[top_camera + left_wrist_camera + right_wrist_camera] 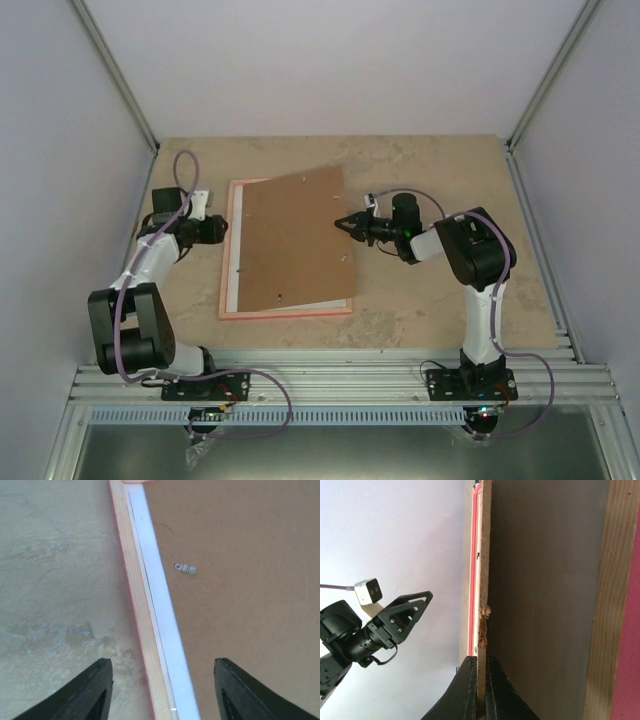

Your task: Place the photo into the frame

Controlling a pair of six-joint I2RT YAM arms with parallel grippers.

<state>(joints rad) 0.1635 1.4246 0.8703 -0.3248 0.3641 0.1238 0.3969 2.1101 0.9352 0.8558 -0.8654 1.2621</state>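
If our right end effector (pixel 342 223), pinching the brown hardboard backing (pixel 295 240), slips, it drops crooked; our left end effector (pixel 162 672) gapes.

Fingers (pixel 466 692) clamp the raised backing board (pixel 545 580) edge, apparently above the pink frame (pixel 626 630)

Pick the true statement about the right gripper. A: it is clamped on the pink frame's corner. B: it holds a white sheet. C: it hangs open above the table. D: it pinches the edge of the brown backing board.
D: the right gripper has its fingers shut on the thin edge of the brown backing board, at the board's right side in the top view.
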